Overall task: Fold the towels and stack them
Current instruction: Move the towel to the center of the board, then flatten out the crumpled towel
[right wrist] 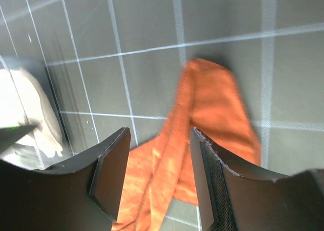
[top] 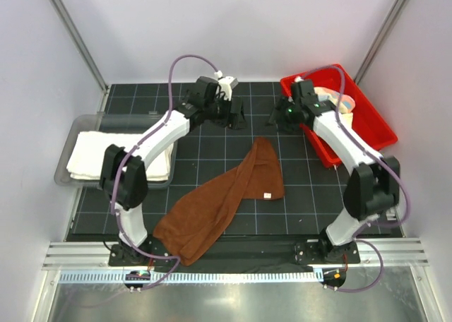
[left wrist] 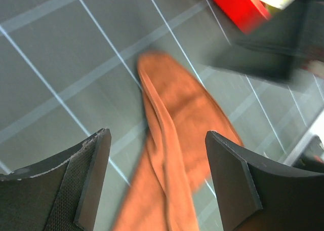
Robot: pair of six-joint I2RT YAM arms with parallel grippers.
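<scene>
Arm bases (top: 131, 248) sit at the near edge, bolted to a metal rail (top: 70, 255). A black mat (top: 212, 145) with a pale grid covers the table.

The brown towel (top: 226, 195) lies mid-mat, soft and bunched lengthwise into ridges. Its long axis is diagonal. The wide near-left end drapes over the mat's near edge by the left base, and the narrow rounded far end points up between the two grippers. A small white label (top: 268, 195) is on its right flap.

The left gripper (top: 232, 116) is at the far side, left of centre, above the mat. Its jaws are wide apart with nothing between them. In the wrist view the towel's (left wrist: 172, 140) far tip lies below the black fingers (left wrist: 86, 175), which have a meshed pad texture, and is not touched.

The right gripper (top: 279, 117) is at the far side by the red bin (top: 381, 124). Its jaws are apart and empty, and the towel (right wrist: 212, 104) tip is below them.

The red bin is hard plastic, rectangular, at far right. A pale cloth (top: 330, 94) lies in it, mostly hidden by the right arm.

A clear tray (top: 78, 121) at the left holds a folded white towel (top: 95, 159), thick and flat. The left arm overlaps the tray's right side.

Purple cables (top: 176, 68) loop over both arms.
</scene>
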